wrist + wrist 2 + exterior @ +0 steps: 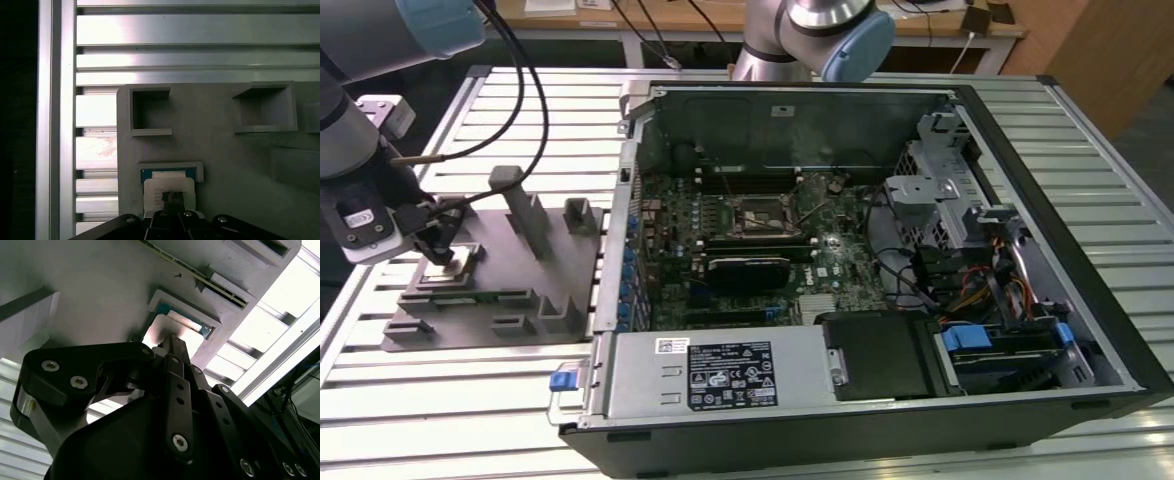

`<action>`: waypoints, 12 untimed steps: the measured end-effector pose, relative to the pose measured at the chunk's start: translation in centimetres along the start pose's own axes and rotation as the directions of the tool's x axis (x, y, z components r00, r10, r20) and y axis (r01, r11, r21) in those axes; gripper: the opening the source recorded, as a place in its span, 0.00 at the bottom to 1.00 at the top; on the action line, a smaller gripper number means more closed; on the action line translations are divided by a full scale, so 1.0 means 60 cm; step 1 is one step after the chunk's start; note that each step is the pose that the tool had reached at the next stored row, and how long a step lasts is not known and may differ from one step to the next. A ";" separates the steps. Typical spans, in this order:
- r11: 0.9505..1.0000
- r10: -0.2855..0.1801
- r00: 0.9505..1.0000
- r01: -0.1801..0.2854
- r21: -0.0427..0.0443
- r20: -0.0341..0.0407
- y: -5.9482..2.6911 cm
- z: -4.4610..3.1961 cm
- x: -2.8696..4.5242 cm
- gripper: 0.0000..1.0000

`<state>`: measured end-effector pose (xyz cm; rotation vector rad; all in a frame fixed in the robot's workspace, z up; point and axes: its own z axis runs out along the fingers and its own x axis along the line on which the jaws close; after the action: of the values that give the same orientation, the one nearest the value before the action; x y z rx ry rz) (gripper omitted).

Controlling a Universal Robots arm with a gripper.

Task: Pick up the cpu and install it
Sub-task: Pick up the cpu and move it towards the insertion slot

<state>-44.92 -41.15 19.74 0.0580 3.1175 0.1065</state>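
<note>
1. The cpu (pixel 169 184) lies flat in a shallow pocket of a grey holder block (pixel 220 150). A blue-green strip shows along one side of the pocket.
2. In the exterior view the block stands on the slatted metal worktop (pixel 480 400), near the worktop's edge on the exterior view's left. The pocket is on that same side of the block.
3. The gripper (pixel 171 198) is set directly over the middle of the chip's pale top. Its black fingers (pixel 176 390) are drawn together to a narrow tip, clenched, with only a thin gap between them.
4. The chip is wider than the closed tip, so its edges are not clasped. Whether the tip touches the top cannot be told.
5. In both wrist views part of the chip is covered by the gripper body.
6. In the exterior view the chip is seen only as a small pale patch below the gripper, and the arm is cut off at the frame's edge.
7. An open computer case (pixel 1067 300) lies on the worktop, well apart from the chip.
</note>
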 end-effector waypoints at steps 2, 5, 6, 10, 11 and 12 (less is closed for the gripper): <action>1.000 -0.004 1.000 0.004 0.000 0.000 0.000 0.000 0.000 0.11; 1.000 -0.007 1.000 0.007 -0.001 0.000 0.000 0.000 0.000 0.11; 1.000 -0.007 1.000 0.007 -0.001 0.000 0.001 0.001 0.000 0.11; 1.000 -0.007 1.000 0.007 -0.001 -0.001 0.002 0.001 0.000 0.11; 1.000 -0.007 1.000 0.007 -0.001 -0.001 0.002 0.000 0.001 0.11; 1.000 -0.007 1.000 0.007 -0.001 -0.001 0.002 0.001 0.001 0.11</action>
<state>-44.99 -41.01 19.71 0.0465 3.1179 0.1076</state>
